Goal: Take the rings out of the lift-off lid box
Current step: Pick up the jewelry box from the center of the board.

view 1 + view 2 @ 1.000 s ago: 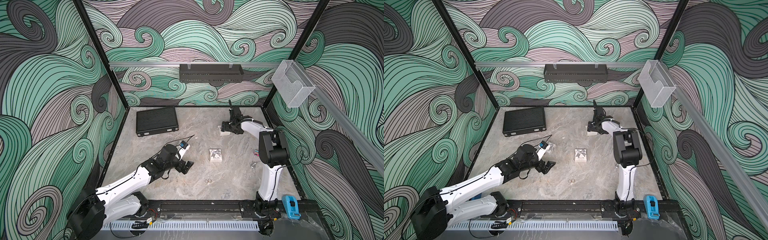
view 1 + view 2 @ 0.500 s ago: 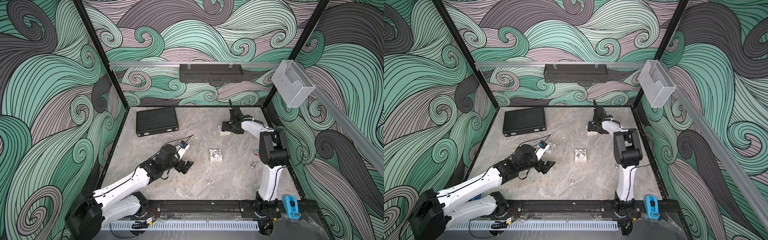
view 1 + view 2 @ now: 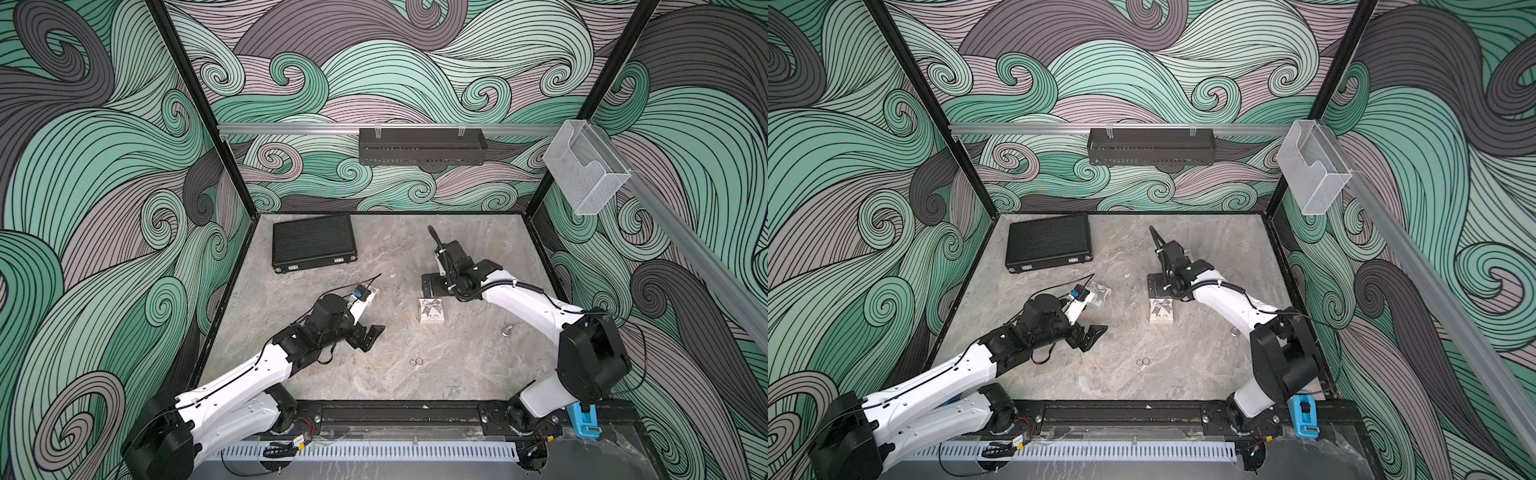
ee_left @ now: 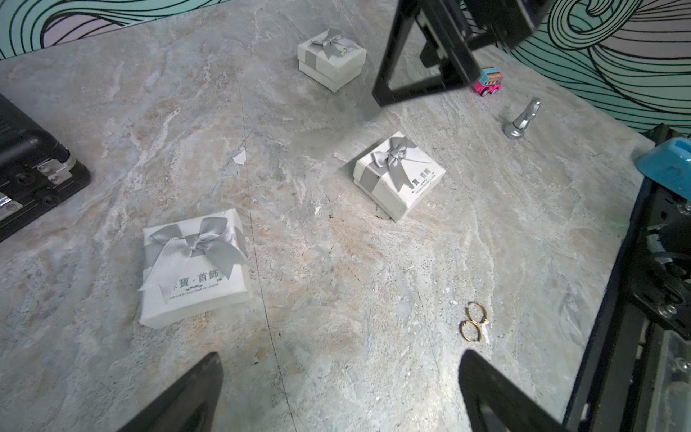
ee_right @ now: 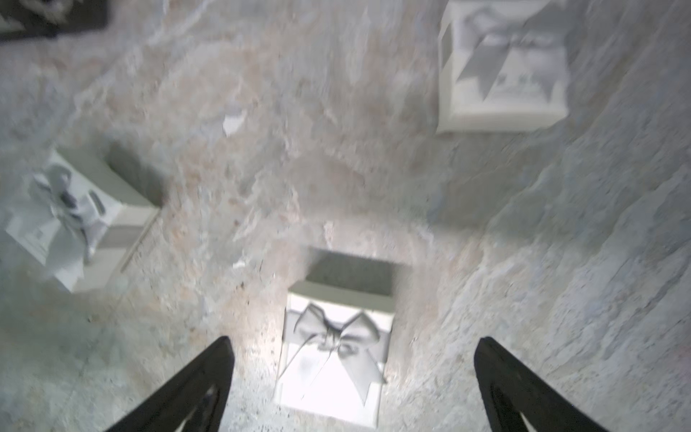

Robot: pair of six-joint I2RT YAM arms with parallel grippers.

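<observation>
2 gold rings [image 4: 471, 321] lay touching on bare bench [image 4: 336, 280] near its front edge, well apart from 3 bowed boxes [image 4: 400, 175]. The left fingers [image 4: 187, 396] hung spread wide and empty over clear bench; the right fingers [image 5: 194, 381] gaped empty above 1 closed box [image 5: 329, 374].

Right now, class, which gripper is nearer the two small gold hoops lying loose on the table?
Left. The left gripper faces the hoops, which lie just ahead of its open fingers. The right gripper hovers farther back, beyond the middle bow-topped box.
</observation>
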